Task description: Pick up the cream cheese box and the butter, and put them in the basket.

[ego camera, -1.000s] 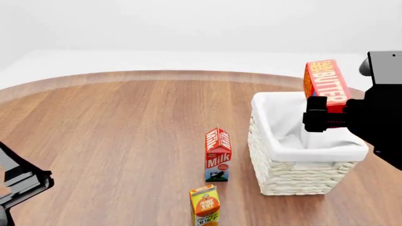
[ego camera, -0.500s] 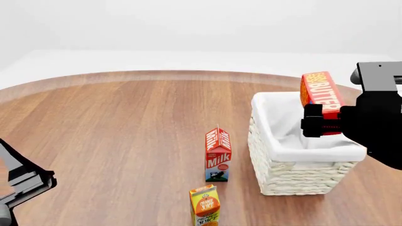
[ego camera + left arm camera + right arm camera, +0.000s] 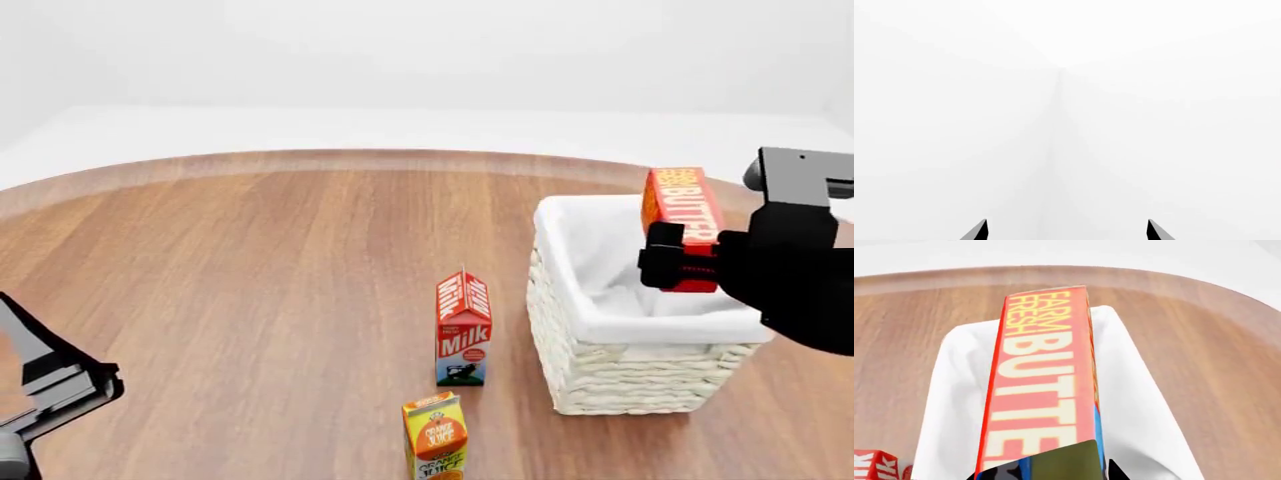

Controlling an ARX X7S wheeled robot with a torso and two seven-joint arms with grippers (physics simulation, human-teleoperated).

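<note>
**Lowering butter toward the basket**

Sinking over the last second: red-orange rectangular butter box with yellow lettering, lower now than a second ago and drawn in over the white woven rectangular basket with its white cloth lining. Clamped at its lower end by the black right gripper, jaws shut on the carton; held upright, leaning a little, its bottom about level with the basket's far rim and not yet resting inside. Seen from the right wrist, lined up over the white hollow. Judged as the placing step, close to release.

No sign of the cream cheese box in any view; whether already in the basket or out of frame cannot be told.

Idling low at the near edge of the round brown wooden table: black left gripper, fingertips spread apart, holding nothing, facing blank white.

Standing just beside the basket's left wall: red-and-white milk carton, with a small orange juice carton nearer the edge. Ample free room straight down; little to the left.
</note>
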